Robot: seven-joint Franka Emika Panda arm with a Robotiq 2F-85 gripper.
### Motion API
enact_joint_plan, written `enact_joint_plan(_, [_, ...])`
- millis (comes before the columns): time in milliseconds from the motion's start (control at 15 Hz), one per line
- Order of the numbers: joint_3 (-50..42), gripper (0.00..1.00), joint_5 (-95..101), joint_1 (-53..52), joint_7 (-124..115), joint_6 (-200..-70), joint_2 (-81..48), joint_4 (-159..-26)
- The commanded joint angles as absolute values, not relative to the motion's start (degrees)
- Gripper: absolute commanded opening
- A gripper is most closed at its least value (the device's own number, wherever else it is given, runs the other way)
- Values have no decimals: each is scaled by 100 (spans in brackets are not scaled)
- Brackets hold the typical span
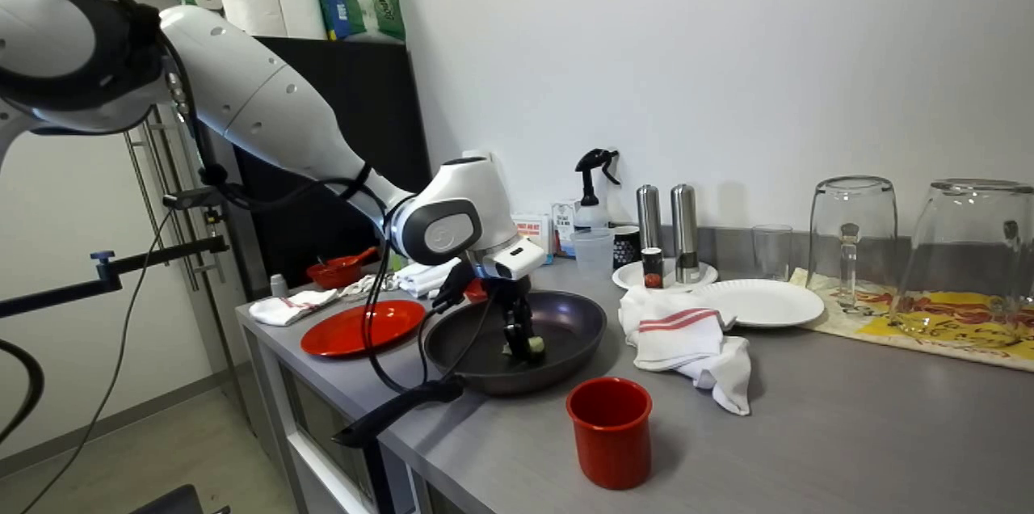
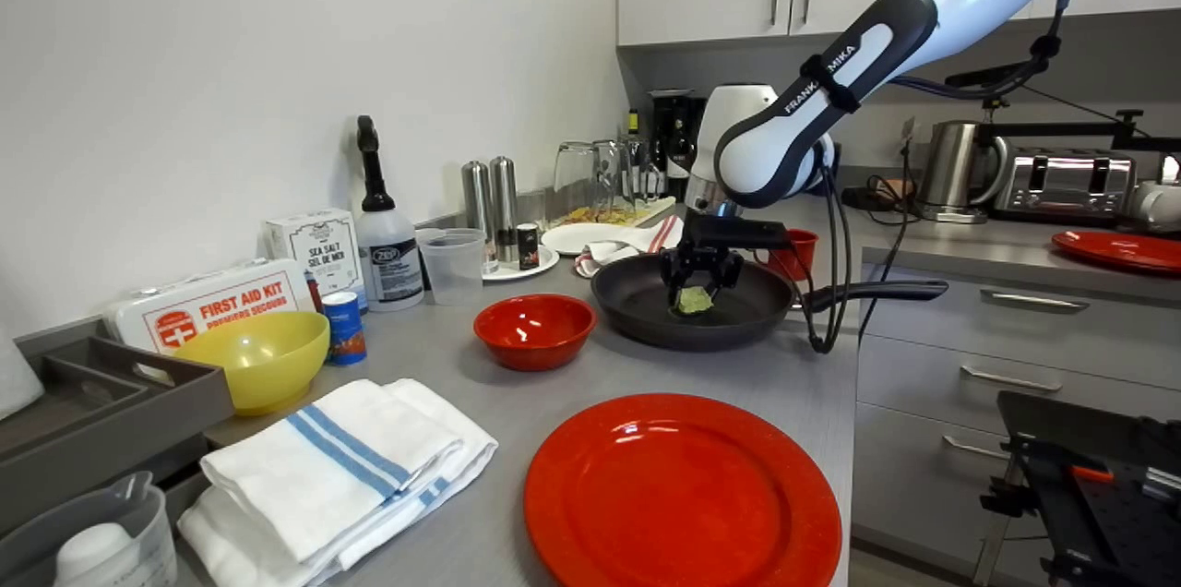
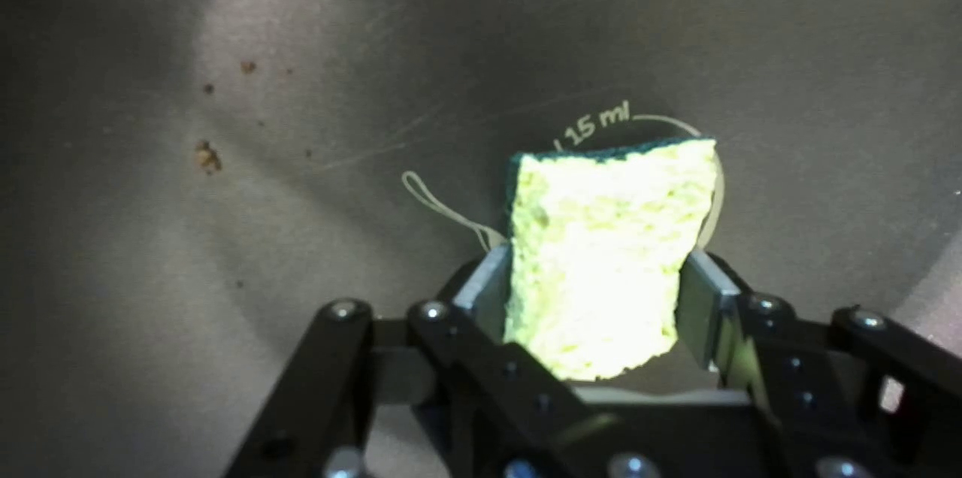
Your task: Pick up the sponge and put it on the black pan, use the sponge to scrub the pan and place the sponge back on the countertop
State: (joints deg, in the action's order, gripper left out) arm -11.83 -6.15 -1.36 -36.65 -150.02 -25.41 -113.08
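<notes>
Holding the sponge (image 3: 610,252) down inside the black pan (image 1: 569,328), the gripper (image 3: 596,282) is clamped on it from both sides. So the picking up is done, and the move to the pan looks done too, or very nearly: both exterior views show the sponge low within the rim, though whether it presses on the pan's floor or hangs just above it I cannot tell.

Scrubbing is most likely the step in hand. How much of it is done these views do not say. In the wrist view the sponge covers part of a printed marking (image 3: 597,123), while a few brown crumbs (image 3: 207,157) lie on the pan's floor, well apart from it; I take them as a sign that there is wiping left to do.

After that comes the return, none of which is done: lifting the sponge over the rim, lowering it to the countertop (image 1: 775,433) and letting go. On the way out it would be wise to keep off the red cup (image 1: 610,441) and the white cloth (image 1: 683,336), both near the pan in an exterior view
</notes>
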Motion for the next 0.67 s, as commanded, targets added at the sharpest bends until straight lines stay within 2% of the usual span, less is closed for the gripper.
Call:
enact_joint_plan(0, [-1185, 28, -505, -143, -3663, -14977, -2614, -11309])
enact_joint_plan(600, [-1068, 28, -474, -198, -3376, -14945, -2136, -11351])
